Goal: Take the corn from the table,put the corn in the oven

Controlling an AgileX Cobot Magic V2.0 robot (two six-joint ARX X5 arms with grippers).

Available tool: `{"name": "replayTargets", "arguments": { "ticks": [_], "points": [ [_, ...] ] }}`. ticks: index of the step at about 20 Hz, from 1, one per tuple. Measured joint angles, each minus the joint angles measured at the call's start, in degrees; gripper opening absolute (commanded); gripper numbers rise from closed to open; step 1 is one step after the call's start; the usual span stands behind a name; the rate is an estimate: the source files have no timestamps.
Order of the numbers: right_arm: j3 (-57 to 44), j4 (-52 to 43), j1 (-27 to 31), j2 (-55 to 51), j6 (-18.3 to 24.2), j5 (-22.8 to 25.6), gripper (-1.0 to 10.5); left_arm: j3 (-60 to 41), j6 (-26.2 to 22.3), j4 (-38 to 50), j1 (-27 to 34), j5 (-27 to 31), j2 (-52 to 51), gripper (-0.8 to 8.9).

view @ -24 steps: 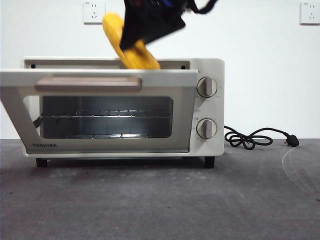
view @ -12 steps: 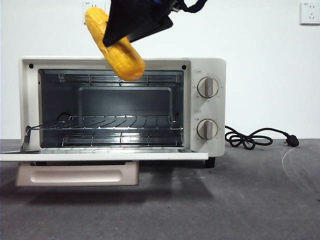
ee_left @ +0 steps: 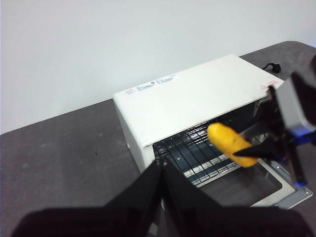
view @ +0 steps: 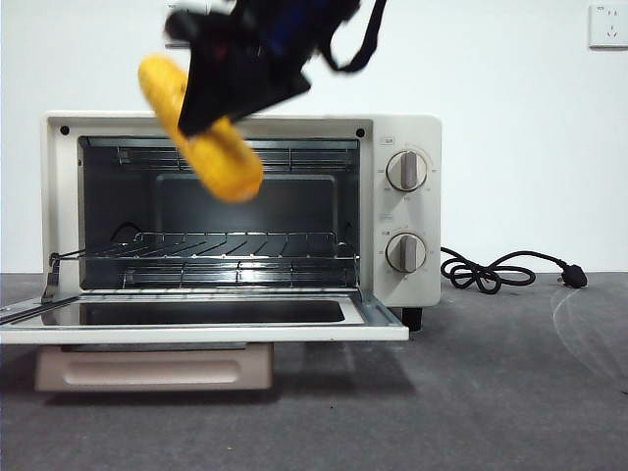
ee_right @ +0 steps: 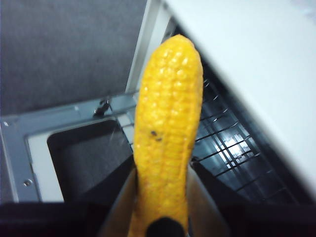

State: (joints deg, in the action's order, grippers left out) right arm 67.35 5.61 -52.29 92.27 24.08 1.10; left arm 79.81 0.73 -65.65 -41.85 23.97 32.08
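Observation:
The yellow-orange corn [view: 228, 165] hangs tilted in the air in front of the upper left part of the oven's open mouth. My right gripper [view: 211, 108] comes down from above and is shut on the corn [ee_right: 168, 138], one jaw on each side. The cream-white oven [view: 407, 216] stands on the dark grey table [view: 491, 392] with its door [view: 196, 334] lying flat open and the wire rack [view: 235, 240] bare. In the left wrist view my left gripper [ee_left: 161, 168] is shut on nothing, back to the left of the oven [ee_left: 197, 98], looking at the corn [ee_left: 229, 143].
The door's beige handle [view: 152, 368] hangs below the open door's front edge. A black cord [view: 491, 270] with its plug lies on the table right of the oven. Two round knobs [view: 406, 171] sit on the oven's right panel.
The oven door dropped from half shut to flat open. The corn, held by the right gripper, moved left and down to the front of the opening.

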Motion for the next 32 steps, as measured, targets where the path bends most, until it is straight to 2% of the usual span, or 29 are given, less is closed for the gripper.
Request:
{"name": "replayTargets", "arguments": {
  "ticks": [2, 6, 12, 16, 19, 21, 24, 27, 32],
  "points": [
    [0.00, -1.60, -0.22, 2.10, 0.98, 0.77, -0.1, 0.00, 0.00, 0.00, 0.00, 0.00, -0.26, -0.06],
    [0.00, -4.74, -0.92, 5.49, 4.28, 5.55, -0.1, 0.00, 0.28, -0.02, 0.00, 0.09, -0.79, -0.06],
    [0.02, -9.03, -1.86, 9.90, 13.35, 12.92, 0.0, 0.00, 0.42, -0.20, 0.00, 0.09, -0.85, -0.06],
    [0.02, -13.90, -2.40, 12.46, 21.14, 19.78, 0.0, 0.00, 0.44, -0.28, 0.00, 0.11, -0.87, -0.06],
    [0.02, -15.82, -2.45, 13.40, 25.24, 20.65, 0.3, 0.00, 0.44, -0.33, 0.00, 0.15, -0.87, -0.06],
    [0.26, -15.91, -2.43, 13.57, 26.40, 21.07, 1.4, 0.00, 0.44, -0.33, 0.00, 0.13, -0.87, -0.06],
    [0.57, -16.72, -2.38, 13.92, 26.95, 21.24, 1.7, 0.00, 0.44, -0.39, 0.00, 0.15, -0.87, -0.06],
    [0.57, -17.94, -2.34, 13.97, 26.95, 21.40, 3.2, 0.00, 0.44, -0.81, 0.00, 0.15, -0.87, -0.06],
    [0.57, -17.90, -2.34, 13.97, 26.95, 21.42, 3.2, 0.00, 0.44, -0.81, 0.00, 0.13, -0.87, -0.06]
  ]
}}
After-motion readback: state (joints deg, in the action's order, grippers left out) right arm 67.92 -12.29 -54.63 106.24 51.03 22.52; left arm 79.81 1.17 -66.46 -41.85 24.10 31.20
